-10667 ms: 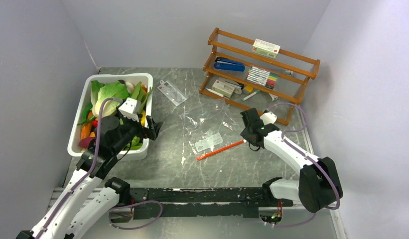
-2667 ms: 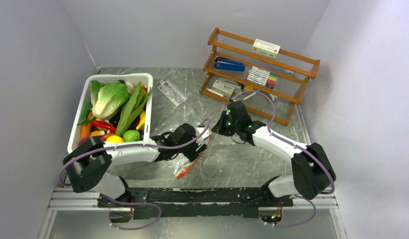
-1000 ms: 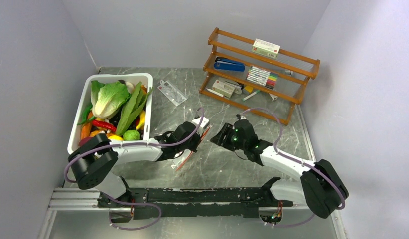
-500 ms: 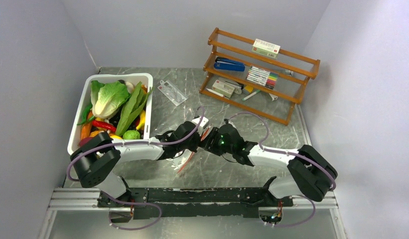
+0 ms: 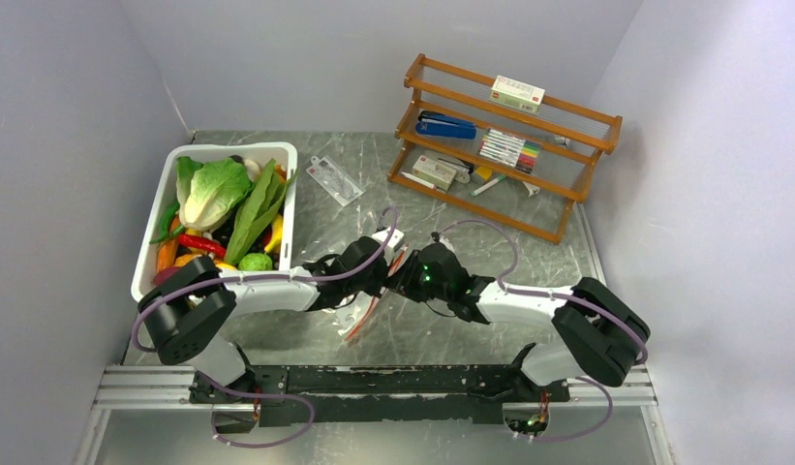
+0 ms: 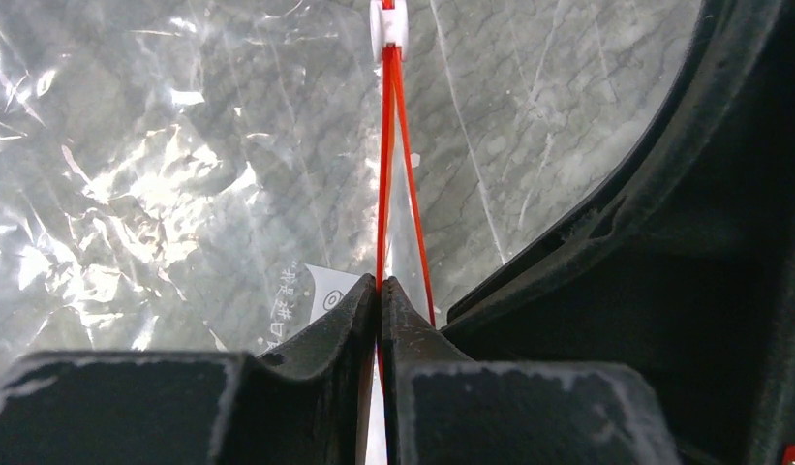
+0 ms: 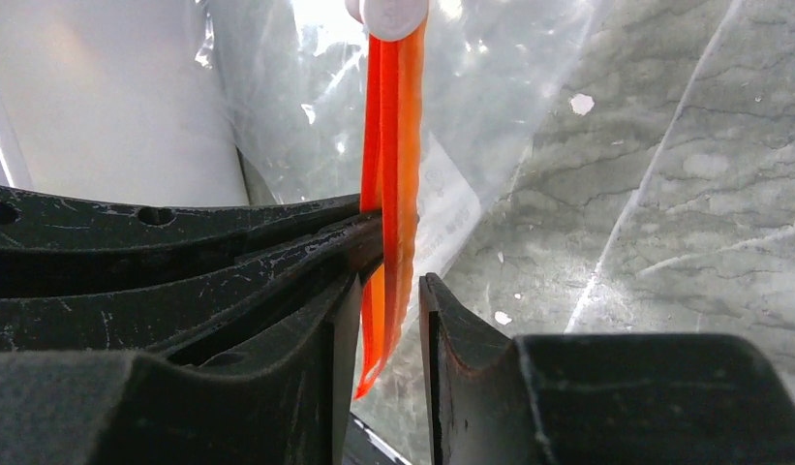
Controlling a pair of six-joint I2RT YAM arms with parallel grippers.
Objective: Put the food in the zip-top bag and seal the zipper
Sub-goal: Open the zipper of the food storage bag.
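Note:
My left gripper [image 6: 379, 287] is shut on the red-orange zipper [image 6: 386, 174] of the clear zip-top bag [image 6: 180, 194], held off the table at mid-table. The zipper's white slider [image 6: 388, 24] sits at the far end. My right gripper [image 7: 383, 320] faces the left one, almost touching it. Its jaws stand a little apart, with the loose end of the zipper [image 7: 391, 145] hanging between them and a gap beside the right finger [image 7: 442, 329]. From above, both grippers meet over the zipper [image 5: 362, 320]. The food [image 5: 219, 208] lies in the white bin: lettuce, long green leaves, a green fruit [image 5: 256, 262].
The white bin [image 5: 282, 153] stands at the left by the wall. A small clear packet [image 5: 333, 179] lies behind the grippers. A wooden rack [image 5: 509, 145] with a stapler, pens and boxes fills the back right. Walls close in on both sides.
My right gripper has moved left up to the left gripper, and its jaws have narrowed around the zipper's end. The left gripper has come down from over the white bin to mid-table and closed on the zipper.

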